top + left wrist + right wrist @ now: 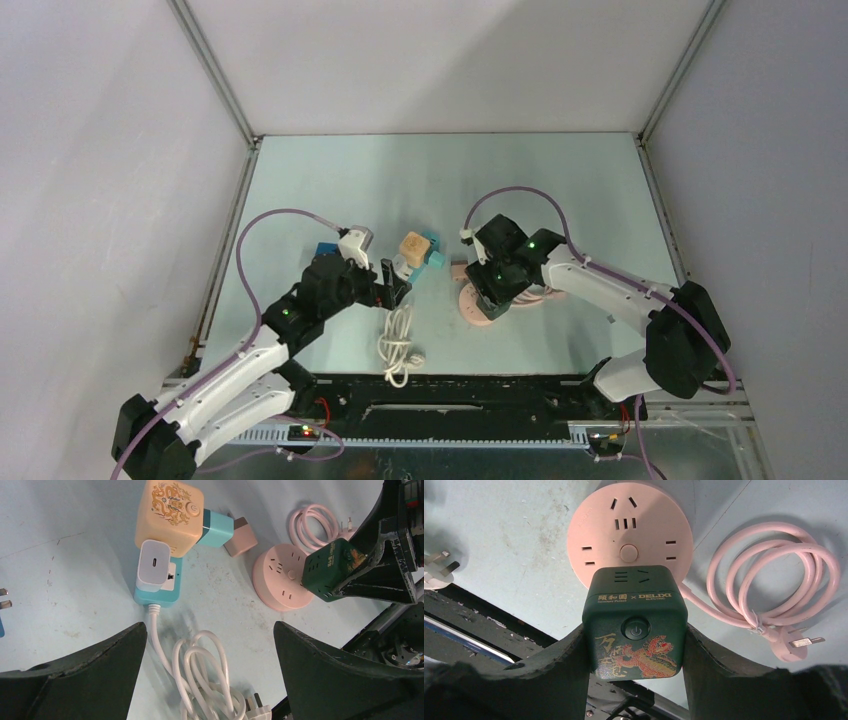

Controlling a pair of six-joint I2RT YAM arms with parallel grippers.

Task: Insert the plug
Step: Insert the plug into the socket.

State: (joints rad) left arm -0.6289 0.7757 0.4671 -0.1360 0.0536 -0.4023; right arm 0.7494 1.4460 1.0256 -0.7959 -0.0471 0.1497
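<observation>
Green cube plug (635,615), gold lettering (634,597), red dragon (646,655), round power button (636,629)

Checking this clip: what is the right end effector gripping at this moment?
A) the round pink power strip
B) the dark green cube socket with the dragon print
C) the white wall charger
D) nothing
B: the right wrist view shows the dark green cube socket with the dragon print clamped between the fingers of the right end effector, while the round pink power strip lies free beyond it.
</observation>
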